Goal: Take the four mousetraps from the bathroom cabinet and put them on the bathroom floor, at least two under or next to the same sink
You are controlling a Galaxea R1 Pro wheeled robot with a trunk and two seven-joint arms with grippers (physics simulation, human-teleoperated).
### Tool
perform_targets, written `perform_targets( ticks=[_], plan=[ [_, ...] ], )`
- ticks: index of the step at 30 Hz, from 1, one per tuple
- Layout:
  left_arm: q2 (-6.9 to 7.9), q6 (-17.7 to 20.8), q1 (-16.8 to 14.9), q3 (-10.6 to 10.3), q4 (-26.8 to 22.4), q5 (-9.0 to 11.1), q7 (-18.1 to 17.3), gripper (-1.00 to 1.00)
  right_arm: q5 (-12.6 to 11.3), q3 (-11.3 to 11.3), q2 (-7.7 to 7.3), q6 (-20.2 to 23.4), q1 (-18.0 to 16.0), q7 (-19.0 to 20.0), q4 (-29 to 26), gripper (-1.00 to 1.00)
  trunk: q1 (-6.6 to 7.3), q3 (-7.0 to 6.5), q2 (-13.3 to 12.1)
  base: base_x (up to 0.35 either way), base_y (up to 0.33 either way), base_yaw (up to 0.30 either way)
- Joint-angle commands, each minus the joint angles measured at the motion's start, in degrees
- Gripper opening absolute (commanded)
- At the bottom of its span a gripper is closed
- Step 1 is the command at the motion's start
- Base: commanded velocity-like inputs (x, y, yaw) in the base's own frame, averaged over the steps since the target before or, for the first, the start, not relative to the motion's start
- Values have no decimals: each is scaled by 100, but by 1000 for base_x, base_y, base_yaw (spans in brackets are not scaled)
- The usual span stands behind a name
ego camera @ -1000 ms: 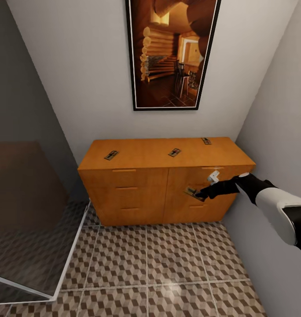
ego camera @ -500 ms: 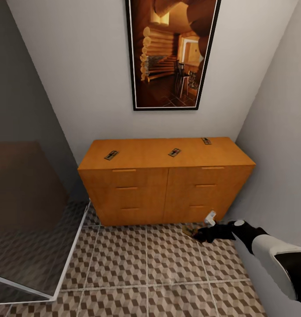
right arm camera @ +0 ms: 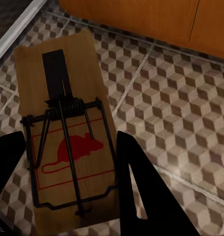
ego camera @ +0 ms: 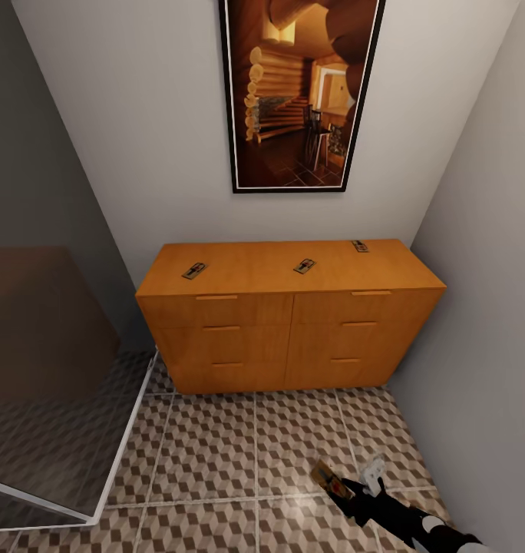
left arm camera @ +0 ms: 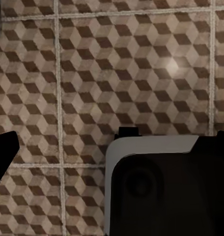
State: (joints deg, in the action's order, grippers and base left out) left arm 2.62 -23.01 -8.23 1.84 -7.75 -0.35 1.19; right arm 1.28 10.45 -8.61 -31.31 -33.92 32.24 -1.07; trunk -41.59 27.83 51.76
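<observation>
Tan wooden mousetrap point(right arm camera: 68, 132), a flat board with dark wire spring and a red mouse print, sits clamped between the black fingers of the right gripper point(ego camera: 353, 490), low over the cube-patterned brown, beige and white tiled bathroom floor point(ego camera: 239, 453), near its right wall. Three more small tan mousetraps point(ego camera: 194, 270) lie on the flat top of the orange-brown wooden cabinet point(ego camera: 285, 330): one by its front left corner, one mid-top, one at its back right edge. The step in hand looks like drawing the first trap back from the cabinet. Next comes lowering it flat onto a tile and releasing. The left gripper's jaws: I cannot tell.
</observation>
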Motion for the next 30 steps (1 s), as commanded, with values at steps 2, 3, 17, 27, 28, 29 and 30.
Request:
perform_targets(
  ticks=[2,3,17,27,28,29,30],
  plan=[
    [-11,-17,-3,4,-215,-8,3,100,-64,-16,4,-317,193,-30,5,-100,-1,5,4,0,0,0],
    [-16,-10,-3,4,-413,-8,8,100,-100,-16,6,-498,326,-53,7,-100,-1,5,4,0,0,0],
    [-302,3552,-17,9,-5101,15,23,100,-892,-16,186,-1444,1077,-898,19,-100,-1,5,4,0,0,0],
    [-535,6044,-1018,9,-7510,7,29,100,-918,-16,207,-1473,1106,-941,19,-100,-1,5,4,0,0,0],
    [-540,6294,-1289,9,-7555,7,28,100,-918,-16,208,-1473,1106,-940,19,-100,-1,5,4,0,0,0],
    [-542,6406,-1438,9,-7566,7,27,100,-919,-16,209,-1474,1106,-940,19,-100,-1,5,4,0,0,0],
    [-544,6615,-1743,9,-7565,11,28,100,-919,-16,209,-1474,1106,-939,19,-100,-1,5,4,0,0,0]
  ],
)
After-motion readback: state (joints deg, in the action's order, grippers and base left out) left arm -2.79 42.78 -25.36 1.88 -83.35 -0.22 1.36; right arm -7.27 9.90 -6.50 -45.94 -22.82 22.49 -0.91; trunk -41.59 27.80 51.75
